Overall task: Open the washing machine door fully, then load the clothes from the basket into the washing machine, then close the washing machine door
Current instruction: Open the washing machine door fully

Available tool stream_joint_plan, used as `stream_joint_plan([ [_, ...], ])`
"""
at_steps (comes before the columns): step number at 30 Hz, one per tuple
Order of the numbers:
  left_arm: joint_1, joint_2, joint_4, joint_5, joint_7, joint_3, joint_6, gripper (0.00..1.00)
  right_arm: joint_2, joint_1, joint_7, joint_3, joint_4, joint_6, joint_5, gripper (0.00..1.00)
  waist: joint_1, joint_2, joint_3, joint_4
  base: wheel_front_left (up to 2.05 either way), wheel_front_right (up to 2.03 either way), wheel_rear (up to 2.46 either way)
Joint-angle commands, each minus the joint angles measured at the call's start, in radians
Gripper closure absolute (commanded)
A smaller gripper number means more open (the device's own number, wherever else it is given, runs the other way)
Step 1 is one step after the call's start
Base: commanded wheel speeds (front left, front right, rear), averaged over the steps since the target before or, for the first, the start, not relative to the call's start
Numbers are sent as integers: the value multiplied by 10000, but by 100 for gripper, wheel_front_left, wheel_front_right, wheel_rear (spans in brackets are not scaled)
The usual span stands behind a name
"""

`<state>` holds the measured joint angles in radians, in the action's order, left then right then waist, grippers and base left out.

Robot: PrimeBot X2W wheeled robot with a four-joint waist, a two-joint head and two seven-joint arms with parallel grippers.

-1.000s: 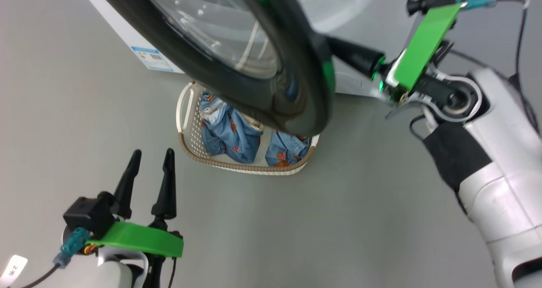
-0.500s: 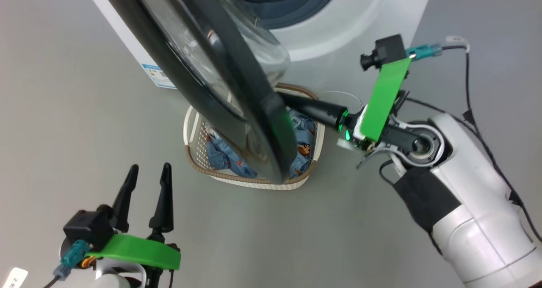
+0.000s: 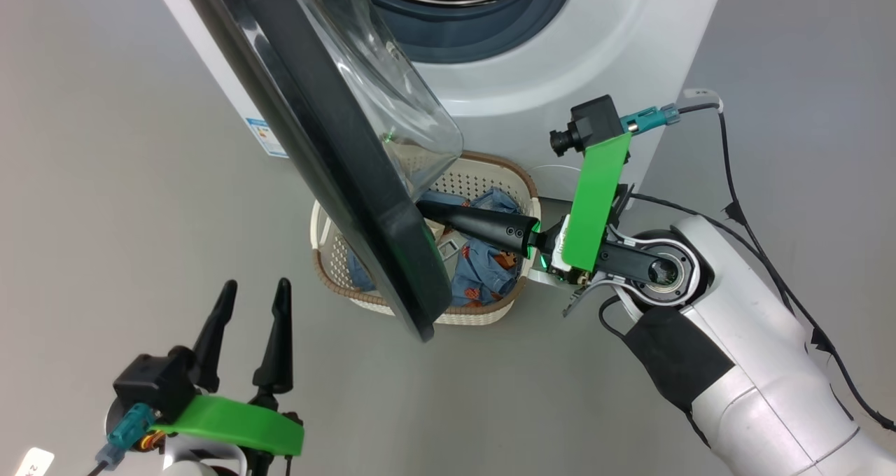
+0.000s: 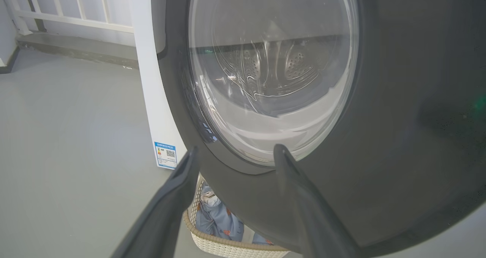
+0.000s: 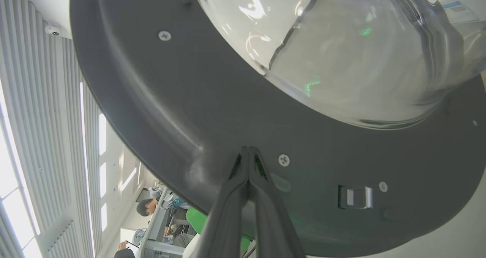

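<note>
Step in hand: opening the washing machine door (image 3: 329, 147), which stands part-swung to the left above the basket (image 3: 483, 313). Your right gripper (image 5: 248, 150), fingers pressed together, is set against its inner face; push leftward along the hinge arc, tips clear of the glass. Left gripper (image 3: 255, 288), near left: fingers apart, empty. Count: one door, one basket, one washing machine (image 3: 560, 63), two grippers; clothes (image 3: 483, 269) in one heap, garments uncountable.

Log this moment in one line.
washing machine door: partly open | right gripper: shut, tips against its inner face | left gripper: open, empty | clothes: in basket
</note>
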<state>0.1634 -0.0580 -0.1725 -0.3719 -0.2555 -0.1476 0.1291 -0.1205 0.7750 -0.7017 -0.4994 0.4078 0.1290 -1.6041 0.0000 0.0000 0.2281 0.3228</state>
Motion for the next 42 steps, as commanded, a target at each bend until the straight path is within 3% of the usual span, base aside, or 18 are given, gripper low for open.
stream_joint_plan([
  [1,38,-323,277,71,-63,307,16,0,364,-175,70,-20,-339,17,40,100,0,0,-32,-42,0,0,0],
  [4,9,-414,291,39,-63,218,16,0,329,-279,247,83,-339,17,135,100,0,0,-122,-147,0,0,0],
  [5,-1,-450,293,30,-63,191,16,0,301,-330,331,114,-348,17,189,89,0,0,-153,-188,0,0,0],
  [7,-7,-544,289,4,-63,82,16,0,228,-463,532,177,-358,17,308,56,0,0,-230,-267,0,0,0],
  [9,-27,-662,282,-35,-63,-15,16,0,158,-630,771,245,-379,17,414,0,0,0,-310,-367,0,0,0],
  [22,-437,-1174,210,-166,-63,-34,16,0,-705,-2037,2507,328,-398,17,1142,0,0,0,-998,-1191,0,0,0],
  [42,-1165,-1295,234,-58,-63,436,16,0,-1947,-3895,5632,144,38,17,1952,0,0,0,-1617,-2276,0,0,0],
])
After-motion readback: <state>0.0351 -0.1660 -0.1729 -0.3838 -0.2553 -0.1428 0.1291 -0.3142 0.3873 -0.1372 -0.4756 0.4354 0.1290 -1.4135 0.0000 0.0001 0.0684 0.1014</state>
